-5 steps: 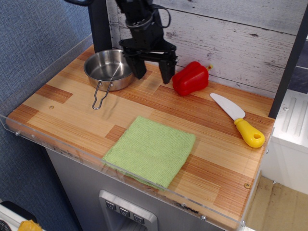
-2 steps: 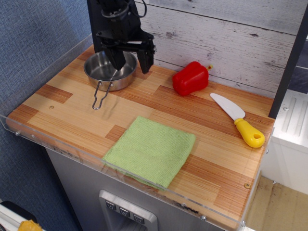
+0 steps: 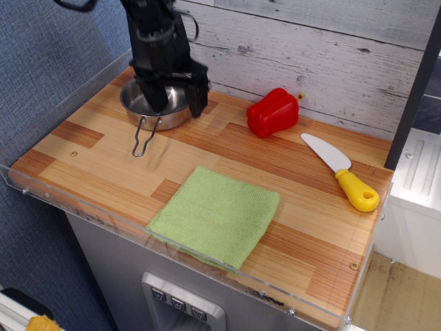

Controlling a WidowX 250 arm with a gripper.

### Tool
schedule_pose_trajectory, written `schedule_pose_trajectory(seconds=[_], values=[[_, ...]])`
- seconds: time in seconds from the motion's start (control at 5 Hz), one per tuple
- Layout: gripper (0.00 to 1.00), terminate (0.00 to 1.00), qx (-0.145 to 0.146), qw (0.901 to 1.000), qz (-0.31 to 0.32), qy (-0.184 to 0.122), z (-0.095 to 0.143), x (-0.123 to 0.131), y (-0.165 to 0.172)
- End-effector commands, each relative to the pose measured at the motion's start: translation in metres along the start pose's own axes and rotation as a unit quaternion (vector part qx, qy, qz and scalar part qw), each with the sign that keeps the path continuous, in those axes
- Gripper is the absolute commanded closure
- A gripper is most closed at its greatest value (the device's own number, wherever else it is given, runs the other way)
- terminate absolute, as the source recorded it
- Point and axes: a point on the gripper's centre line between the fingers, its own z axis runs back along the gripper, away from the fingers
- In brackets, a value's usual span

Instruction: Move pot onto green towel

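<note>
Striped wood counter [image 3: 227,148], whitewashed plank wall behind, clear plastic lip on the near edge. Gripper [image 3: 178,103] at 11 o'clock on the board, fingers spread, straddling the right rim of the pot [image 3: 151,110]: one finger inside the bowl, the other outside. Pot sits on bare wood; wire loop handle points toward 6. Green towel [image 3: 215,216] flat at 6 o'clock, well apart from the pot. Red pepper [image 3: 273,112] at 1 o'clock. Yellow-handled knife [image 3: 342,172] at 3.
</note>
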Motion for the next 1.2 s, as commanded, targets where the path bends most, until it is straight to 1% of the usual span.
schedule_pose_trajectory(seconds=[0.0,0.2,0.4,0.6,0.8,1.0], values=[[1.00,0.00,0.021,0.9996,-0.016,-0.003,-0.014,0.000,-0.015],[1.00,0.00,0.017,0.9996,-0.019,-0.010,-0.007,0.001,-0.017],[1.00,0.00,0.007,0.9996,-0.020,-0.017,0.005,0.000,-0.019],[1.00,0.00,-0.004,0.9997,-0.012,-0.022,0.029,-0.003,-0.025],[1.00,0.00,0.001,1.0000,0.002,0.001,0.057,-0.010,-0.041],[1.00,0.00,0.000,0.9997,0.014,0.020,0.074,-0.021,-0.057]])
